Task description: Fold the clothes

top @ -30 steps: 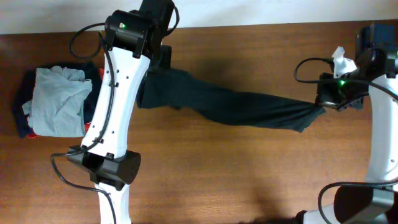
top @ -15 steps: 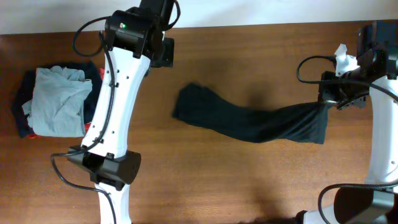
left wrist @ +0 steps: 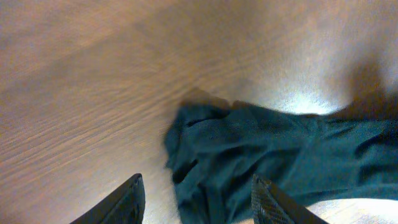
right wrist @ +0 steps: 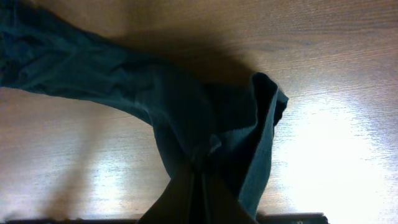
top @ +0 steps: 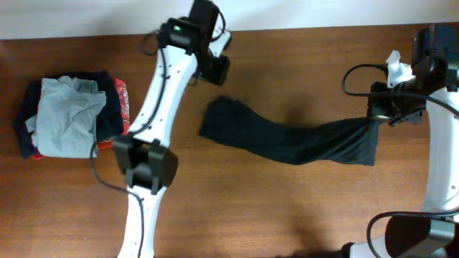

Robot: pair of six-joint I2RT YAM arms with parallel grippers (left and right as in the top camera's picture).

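The black T-shirt (top: 287, 140) lies bunched in a long strip across the table. Its left end (left wrist: 205, 134) rests loose on the wood. My left gripper (top: 216, 69) hovers just behind that end, open, with nothing between its fingers (left wrist: 134, 200); in the left wrist view the cloth shows below the gap (left wrist: 197, 182). My right gripper (top: 381, 118) is shut on the shirt's right end, which hangs gathered from it. In the right wrist view the closed gripper (right wrist: 199, 180) pinches a fold of the shirt (right wrist: 143, 87) well above the table.
A pile of other garments sits at the far left: a light grey one (top: 68, 115) on top of navy (top: 24, 125) and red-orange (top: 120, 100) ones. A white object (top: 398, 68) sits by the right arm. The table's far edge (top: 301, 29) runs just behind the left gripper.
The left gripper let go of the shirt's left end, which dropped to the table. The left arm then swung right and its jaws opened. The right gripper keeps its hold.
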